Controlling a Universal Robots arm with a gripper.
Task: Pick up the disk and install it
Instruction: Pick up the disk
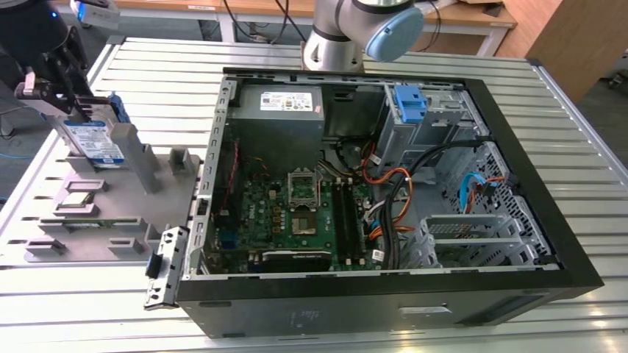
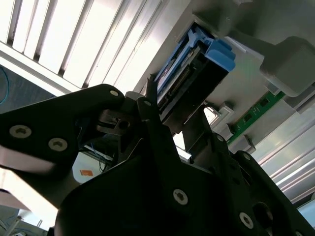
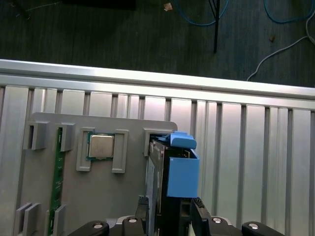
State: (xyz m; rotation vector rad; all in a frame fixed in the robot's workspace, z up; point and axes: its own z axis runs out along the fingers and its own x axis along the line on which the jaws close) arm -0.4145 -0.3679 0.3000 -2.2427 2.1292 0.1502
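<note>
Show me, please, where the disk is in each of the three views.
Exterior view: the disk stands upright in the grey holder, on the exterior view's left of the computer case.
Second wrist view: the disk is edge-on, its blue rail showing, against the grey holder.
First wrist view: the disk stands in its slot, beside the processor chip.
Shared landmark: the grey holder.

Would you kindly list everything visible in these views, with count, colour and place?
disk: one, silver with blue rails, upright in the tray
tray: one, grey, on the table at the exterior view's left
computer case: one, black, open, mid-table
power supply: one, grey, inside the case
motherboard: one, green, on the case floor
bracket: one, blue, in the case's drive bay
processor: one, silver, in a tray pocket
table: one, silver slats, under everything
arm: one, grey with blue cap, beyond the case
pincer: one, black, at the disk
</note>
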